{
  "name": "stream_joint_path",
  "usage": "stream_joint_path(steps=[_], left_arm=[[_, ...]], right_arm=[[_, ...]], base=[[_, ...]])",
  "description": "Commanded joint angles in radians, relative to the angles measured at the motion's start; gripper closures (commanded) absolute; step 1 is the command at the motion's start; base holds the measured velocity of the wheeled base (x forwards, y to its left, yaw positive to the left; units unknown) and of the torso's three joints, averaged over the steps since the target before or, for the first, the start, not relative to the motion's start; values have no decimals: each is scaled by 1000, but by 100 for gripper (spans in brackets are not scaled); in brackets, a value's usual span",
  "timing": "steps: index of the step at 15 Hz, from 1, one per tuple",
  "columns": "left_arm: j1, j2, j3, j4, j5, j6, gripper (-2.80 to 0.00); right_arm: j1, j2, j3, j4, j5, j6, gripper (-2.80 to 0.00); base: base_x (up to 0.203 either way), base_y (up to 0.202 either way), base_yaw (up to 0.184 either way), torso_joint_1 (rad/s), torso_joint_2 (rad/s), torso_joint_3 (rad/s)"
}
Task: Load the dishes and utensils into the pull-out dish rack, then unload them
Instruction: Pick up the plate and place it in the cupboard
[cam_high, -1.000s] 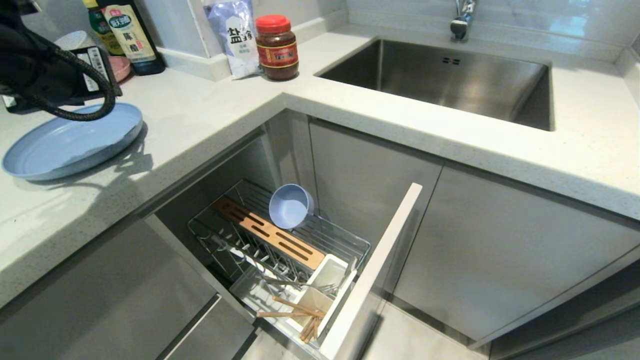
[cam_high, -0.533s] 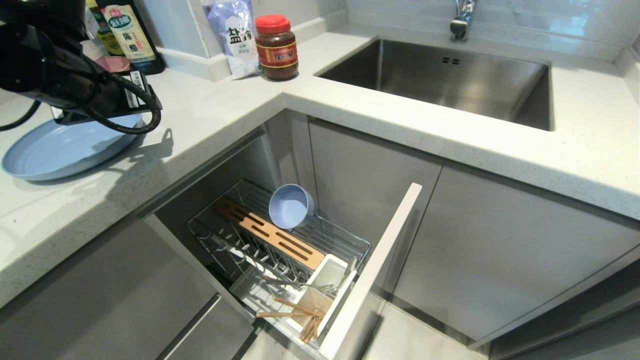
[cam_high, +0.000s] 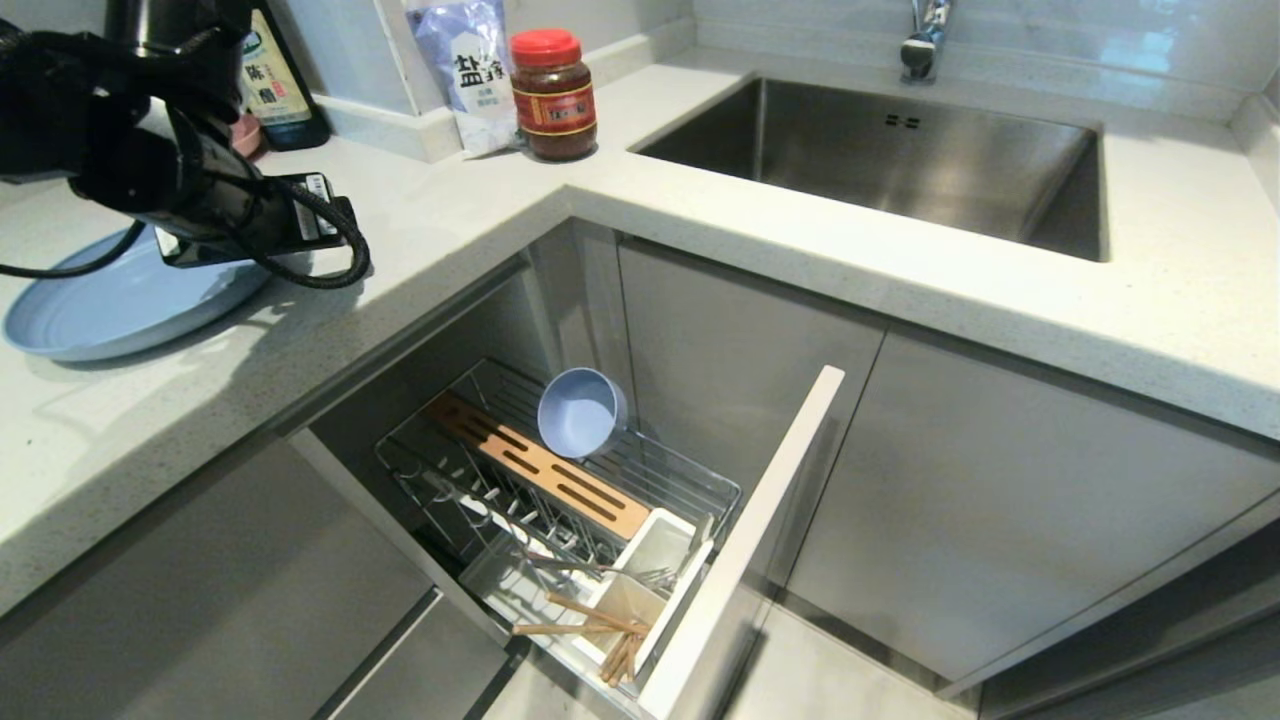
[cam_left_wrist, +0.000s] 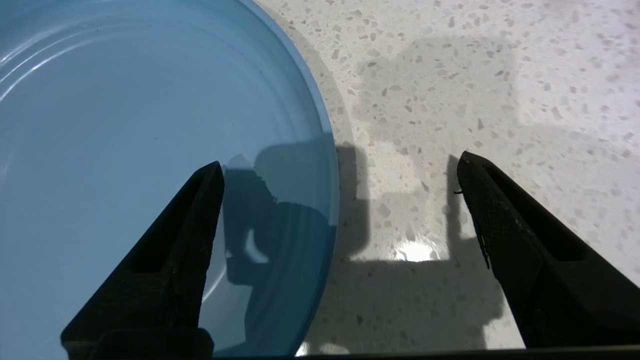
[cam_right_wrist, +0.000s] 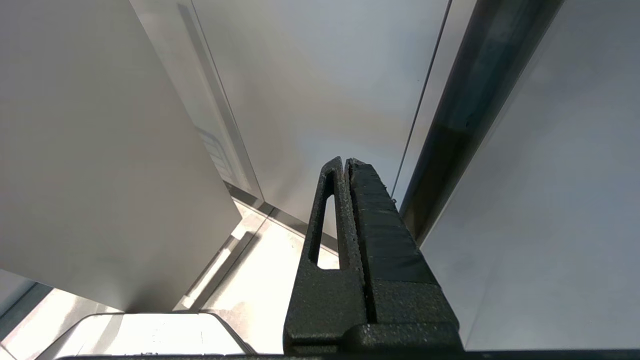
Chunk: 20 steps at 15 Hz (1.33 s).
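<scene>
The pale blue plate (cam_high: 120, 300) lies flat on the white speckled counter (cam_high: 420, 230), out of the pull-out dish rack (cam_high: 560, 490), so as far as this moment shows the loading half of the job is under way, though hardly finished. The left gripper (cam_left_wrist: 340, 170) hangs just above the plate's near rim with its jaws spread wide and empty, one fingertip over the blue surface and the other over bare counter; it grips nothing. Down in the rack, which stands pulled out from under the counter, the small blue bowl (cam_high: 580, 412) leans tilted against the wires beside the slotted wooden strip (cam_high: 540, 468). The chopsticks (cam_high: 590, 625) lie in the white utensil caddy (cam_high: 645, 575) with their ends poking out over its edge, and the fork (cam_high: 600, 572) rests across the wires near it. These three are already loaded, and the plate remains to be put in, on my reading. The right gripper (cam_right_wrist: 347, 165) is parked low beside the cabinet fronts (well away from the work), jaws pressed together on nothing.
</scene>
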Motion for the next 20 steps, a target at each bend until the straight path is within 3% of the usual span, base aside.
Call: stream_joint_path(steps=[1, 13, 14, 20], left_arm=[[5, 24, -1, -7, 14, -2, -280], [8, 27, 0, -16, 23, 1, -280], [8, 29, 0, -16, 22, 1, 0], [8, 26, 0, -16, 23, 1, 0]], right_arm=[[0, -4, 2, 0, 0, 0, 0], [0, -4, 2, 0, 0, 0, 0], [0, -4, 2, 0, 0, 0, 0], [0, -3, 2, 0, 0, 0, 0]], base=[[0, 0, 0, 0, 0, 0], [0, 0, 0, 0, 0, 0], [0, 0, 0, 0, 0, 0], [0, 0, 0, 0, 0, 0]])
